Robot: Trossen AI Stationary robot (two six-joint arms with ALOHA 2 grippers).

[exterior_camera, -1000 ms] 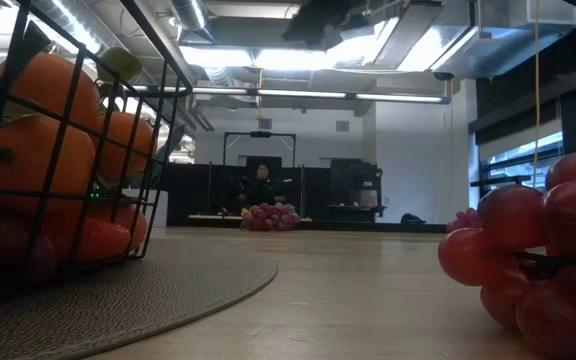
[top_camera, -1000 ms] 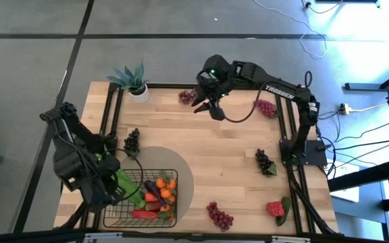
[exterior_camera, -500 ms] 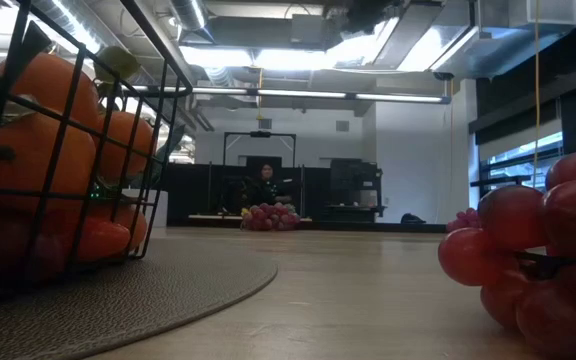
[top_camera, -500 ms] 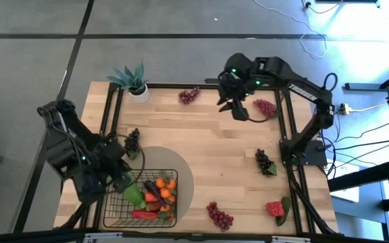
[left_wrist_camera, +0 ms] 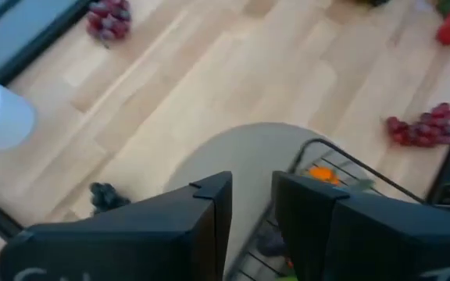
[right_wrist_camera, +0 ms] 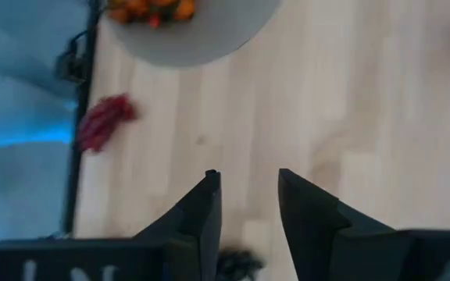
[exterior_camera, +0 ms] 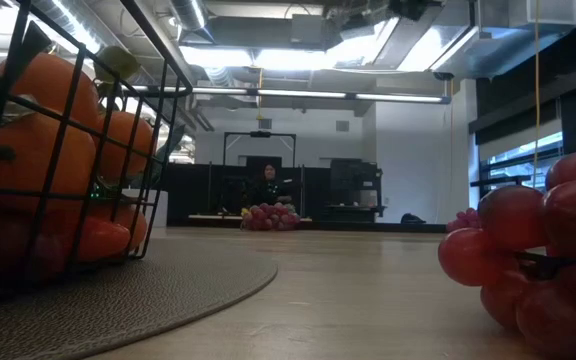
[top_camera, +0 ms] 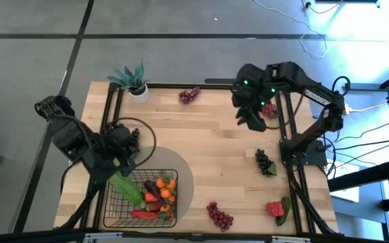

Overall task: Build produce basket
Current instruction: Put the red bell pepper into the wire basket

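Observation:
The dark wire basket (top_camera: 140,200) stands on a grey round mat (top_camera: 184,177) at the near left, holding produce: a green vegetable, tangerines (top_camera: 167,189), a red pepper (top_camera: 144,214). My left gripper (top_camera: 123,160) hovers open over the basket's far left corner, nothing between its fingers (left_wrist_camera: 252,209). My right gripper (top_camera: 250,120) hangs open and empty (right_wrist_camera: 248,204) above the far right of the table, beside a red grape bunch (top_camera: 267,108). The low view shows neither gripper.
Loose on the wood lie purple grapes (top_camera: 189,95), dark grapes (top_camera: 265,162), another dark bunch (top_camera: 133,140), red grapes (top_camera: 219,216) and a strawberry (top_camera: 275,208). A potted plant (top_camera: 132,79) stands at the far left corner. A person (exterior_camera: 265,185) sits beyond the table.
My left gripper has risen from the basket's left side, gone toward the far edge and rolled about; the green vegetable lies in the basket. My right gripper has travelled from the far middle toward the table's right edge, rising and tipping more downward.

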